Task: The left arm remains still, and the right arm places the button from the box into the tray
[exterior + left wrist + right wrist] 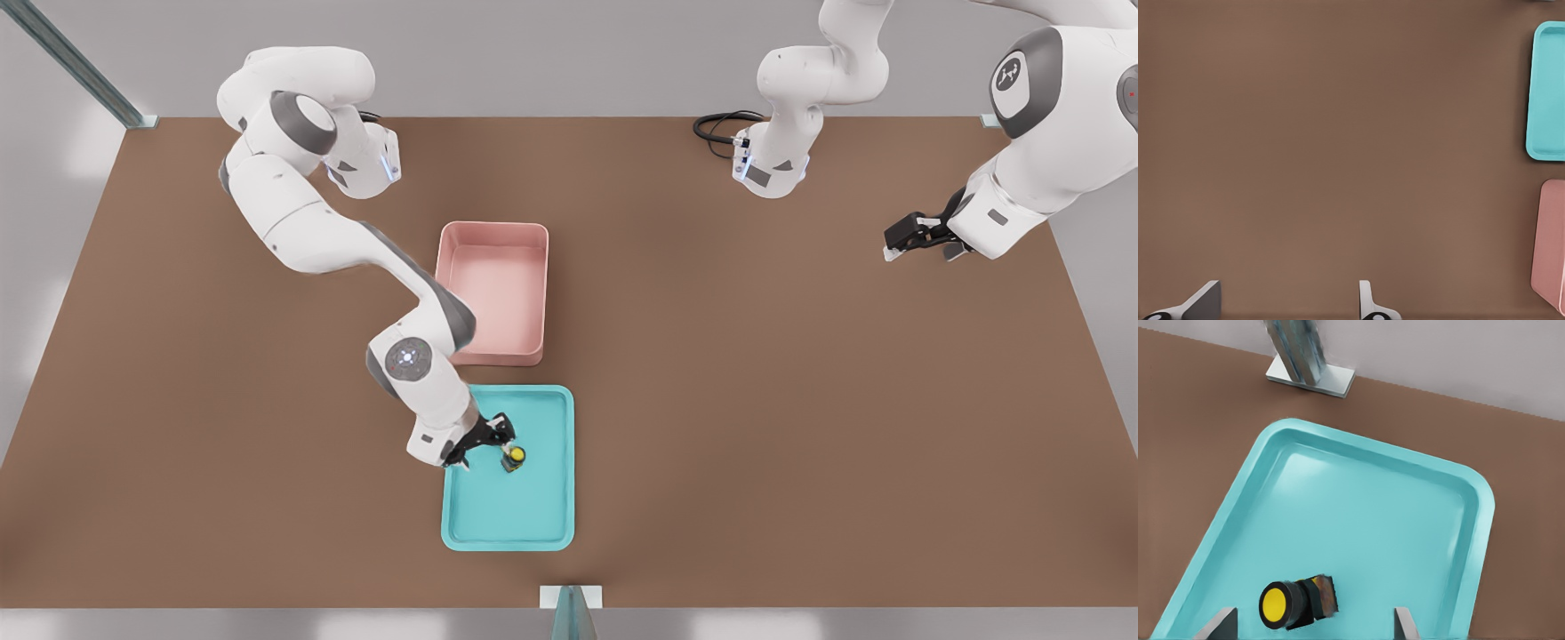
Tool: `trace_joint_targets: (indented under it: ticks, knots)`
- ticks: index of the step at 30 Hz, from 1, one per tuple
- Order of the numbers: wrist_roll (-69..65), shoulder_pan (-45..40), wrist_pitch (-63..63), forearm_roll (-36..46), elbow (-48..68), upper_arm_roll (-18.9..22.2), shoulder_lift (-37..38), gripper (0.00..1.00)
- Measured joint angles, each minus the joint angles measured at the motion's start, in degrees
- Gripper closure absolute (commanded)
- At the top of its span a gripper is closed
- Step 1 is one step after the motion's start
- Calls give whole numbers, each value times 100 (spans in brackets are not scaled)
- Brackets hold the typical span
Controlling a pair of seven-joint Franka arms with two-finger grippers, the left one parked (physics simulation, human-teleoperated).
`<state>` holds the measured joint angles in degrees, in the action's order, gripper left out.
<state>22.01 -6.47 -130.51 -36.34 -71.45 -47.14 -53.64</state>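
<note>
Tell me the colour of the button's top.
Yellow, on a black body; the button shows best in the right wrist view.

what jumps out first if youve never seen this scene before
The teal tray near the front view's bottom centre stands out, with the tiny yellow-topped button lying in it, and the right arm's gripper, fingers spread wide, just beside it. Right behind the tray sits the pink box, with nothing visible inside.

Gripper (500, 442) over tray (542, 524); box (492, 357) wall close behind.
</note>
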Motion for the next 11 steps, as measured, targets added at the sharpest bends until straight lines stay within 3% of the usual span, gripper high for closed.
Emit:
trace_joint_targets:
  ticks: [1, 2, 3, 5, 6, 8, 11]
  knots:
    - [-38, -512, 791, 41, 17, -497, 93, 0]
    - [-138, -714, 1588, 86, 115, -535, 387, 0]
    - [-273, -455, 2301, 328, 364, 286, 1085, 0]
    - [-499, 484, 3405, 1434, 383, 2779, 2680, 0]
    - [-601, 491, 3662, 1893, -224, 3341, 3319, 0]
    - [-766, 635, 3931, 2481, -1088, 3941, 4012, 0]
    - [-950, 903, 4233, 2930, -1369, 4260, 4260, 0]
